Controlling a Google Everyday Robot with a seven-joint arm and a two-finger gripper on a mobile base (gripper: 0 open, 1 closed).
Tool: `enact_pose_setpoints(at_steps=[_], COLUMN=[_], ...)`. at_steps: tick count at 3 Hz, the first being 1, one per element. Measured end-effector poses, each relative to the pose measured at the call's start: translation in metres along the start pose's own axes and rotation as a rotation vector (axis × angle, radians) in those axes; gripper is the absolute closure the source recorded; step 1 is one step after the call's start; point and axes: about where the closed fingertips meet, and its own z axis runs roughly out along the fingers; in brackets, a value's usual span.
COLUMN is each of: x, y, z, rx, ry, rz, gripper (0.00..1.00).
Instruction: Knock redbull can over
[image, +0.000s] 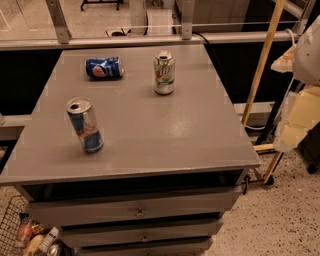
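The redbull can (85, 125), tall and slim with blue and silver panels and an open silver top, stands upright on the grey table (165, 130) near its front left. My gripper (296, 122) is at the far right edge of the view, off the table's right side and well away from the can. Only its pale cream parts show, below a white rounded arm section (309, 50). Nothing is seen held in it.
A blue Pepsi can (104, 67) lies on its side at the back left. A white-and-green can (164, 72) stands upright at the back middle. A wooden pole (262, 65) leans right of the table. Drawers (140, 212) face front; a wire basket (20, 232) sits bottom left.
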Motion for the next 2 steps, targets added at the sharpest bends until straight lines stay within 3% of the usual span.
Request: enact_pose_setpoints(at_steps=[1, 2], x=[0.000, -0.038], y=[0.000, -0.003], z=[0.000, 0.021], rx=[0.000, -0.037], ry=[0.000, -0.088], rz=[0.000, -0.042], gripper=[0.00, 0.00])
